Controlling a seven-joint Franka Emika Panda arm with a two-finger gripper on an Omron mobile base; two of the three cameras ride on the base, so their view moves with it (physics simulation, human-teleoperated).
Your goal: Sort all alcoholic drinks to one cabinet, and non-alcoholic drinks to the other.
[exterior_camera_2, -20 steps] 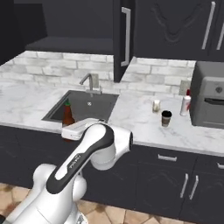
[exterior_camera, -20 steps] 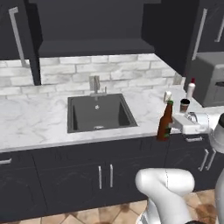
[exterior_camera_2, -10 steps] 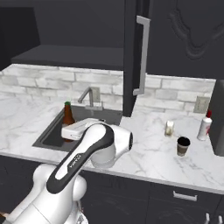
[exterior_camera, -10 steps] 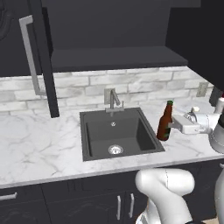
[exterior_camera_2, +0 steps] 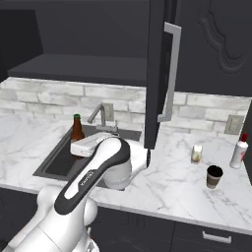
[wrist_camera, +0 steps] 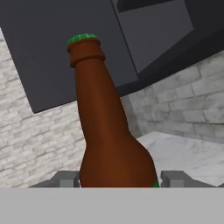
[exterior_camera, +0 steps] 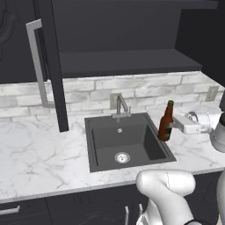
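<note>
Two grey fingers (wrist_camera: 65,178) of the gripper (wrist_camera: 118,179) are pinching the lower body of the brown beer bottle (exterior_camera: 165,122), one on each side, and holding it upright above the right edge of the dark sink (exterior_camera: 112,145). Its green cap is pointing up. Behind the sink, the faucet (exterior_camera: 121,105) is standing against the brick wall. Above, the tall cabinet door (exterior_camera_2: 156,74) with its long silver handle (exterior_camera_2: 169,74) is standing open, showing a dark shelf (exterior_camera: 127,61). Farther right on the marble counter (exterior_camera_2: 172,187), the small cream carton (exterior_camera_2: 197,153), the paper cup (exterior_camera_2: 214,176) with its black lid and the white bottle (exterior_camera_2: 239,153) with a red cap are standing well apart from the held bottle.
</note>
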